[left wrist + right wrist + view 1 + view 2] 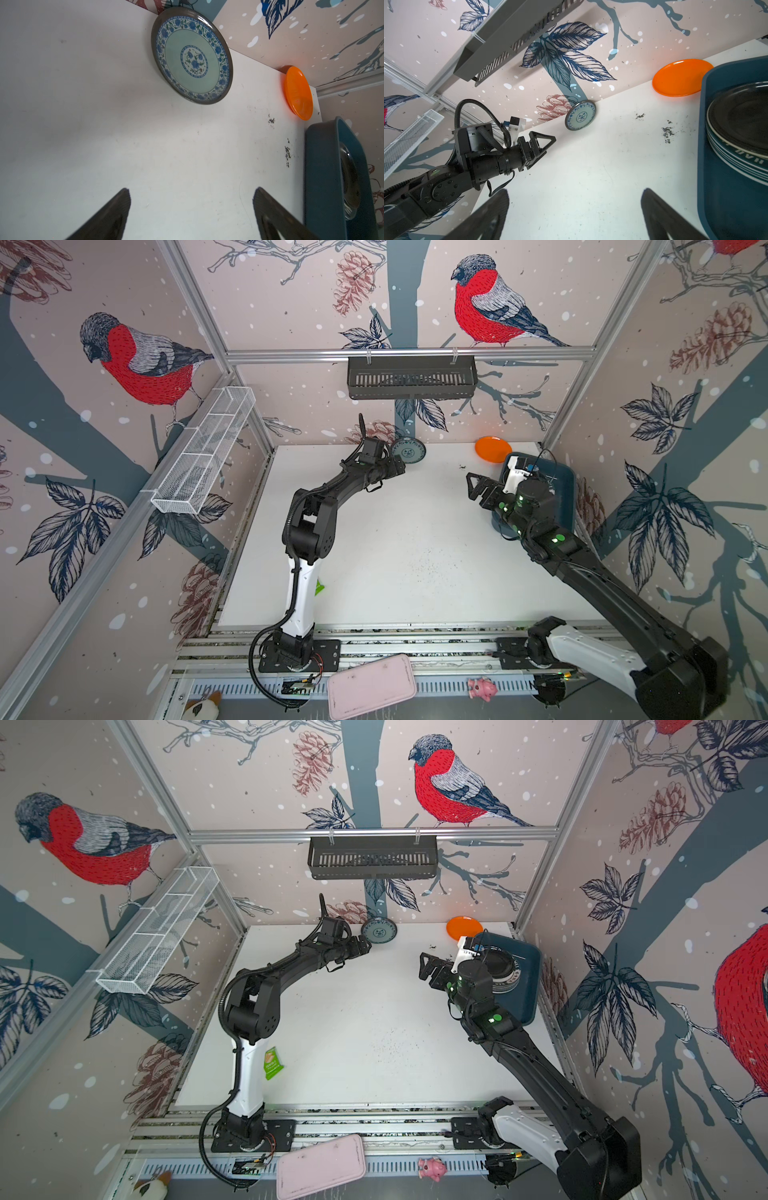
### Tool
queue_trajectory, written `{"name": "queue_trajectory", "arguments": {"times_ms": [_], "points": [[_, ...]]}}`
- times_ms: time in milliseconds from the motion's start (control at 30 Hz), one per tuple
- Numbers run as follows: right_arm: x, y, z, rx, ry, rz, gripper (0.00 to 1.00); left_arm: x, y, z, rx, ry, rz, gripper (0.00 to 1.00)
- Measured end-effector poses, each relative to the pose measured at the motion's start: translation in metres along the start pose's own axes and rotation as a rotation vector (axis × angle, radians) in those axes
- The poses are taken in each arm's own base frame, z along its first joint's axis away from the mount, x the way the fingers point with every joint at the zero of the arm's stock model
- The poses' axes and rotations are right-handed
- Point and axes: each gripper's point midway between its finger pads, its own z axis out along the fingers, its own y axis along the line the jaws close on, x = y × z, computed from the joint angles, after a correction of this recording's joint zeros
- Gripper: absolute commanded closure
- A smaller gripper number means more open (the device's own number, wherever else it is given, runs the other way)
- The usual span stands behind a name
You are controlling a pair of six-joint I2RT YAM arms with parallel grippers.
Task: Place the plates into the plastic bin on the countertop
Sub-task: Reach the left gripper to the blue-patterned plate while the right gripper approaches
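Now we've got both released, empty: left gripper (191, 189) near teal-patterned plate (192, 56) at far edge, right gripper (576, 190) just left of plastic bin (726, 207) w/ stacked plates (737, 128) inside.

Countertop (395, 531) middle open, teal plate (408, 450) against back wall (299, 406), bin (563, 489) perhaps touching orange plate (492, 449)

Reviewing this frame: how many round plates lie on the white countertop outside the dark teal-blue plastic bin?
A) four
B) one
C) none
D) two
D: only the round teal-patterned plate and the round plain orange plate are outside the dark teal-blue rectangular plastic bin, both by the back wall; the bin holds a stack topped by a black plate.
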Motion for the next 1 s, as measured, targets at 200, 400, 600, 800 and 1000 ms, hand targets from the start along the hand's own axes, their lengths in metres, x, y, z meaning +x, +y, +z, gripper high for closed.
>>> {"name": "queue_trajectory", "arguments": {"times_ms": [200,400,600,800,1000], "points": [[0.011,-0.006,0.029,0.027,0.017,-0.018,0.00,-0.012,0.013,0.028,0.018,-0.004,-0.031,0.14],[0.010,-0.001,0.073,0.030,0.009,-0.018,0.00,-0.020,0.015,0.041,0.055,-0.033,-0.036,0.15],[0.011,-0.006,0.127,0.039,-0.004,-0.001,0.00,-0.023,0.018,0.056,0.077,-0.064,-0.053,0.16],[0.020,-0.024,0.188,0.028,-0.003,0.076,0.00,-0.028,0.020,0.073,0.107,-0.098,-0.091,0.17],[0.031,-0.035,0.234,-0.010,0.000,0.149,0.00,-0.037,0.020,0.095,0.142,-0.136,-0.131,0.20]]}}
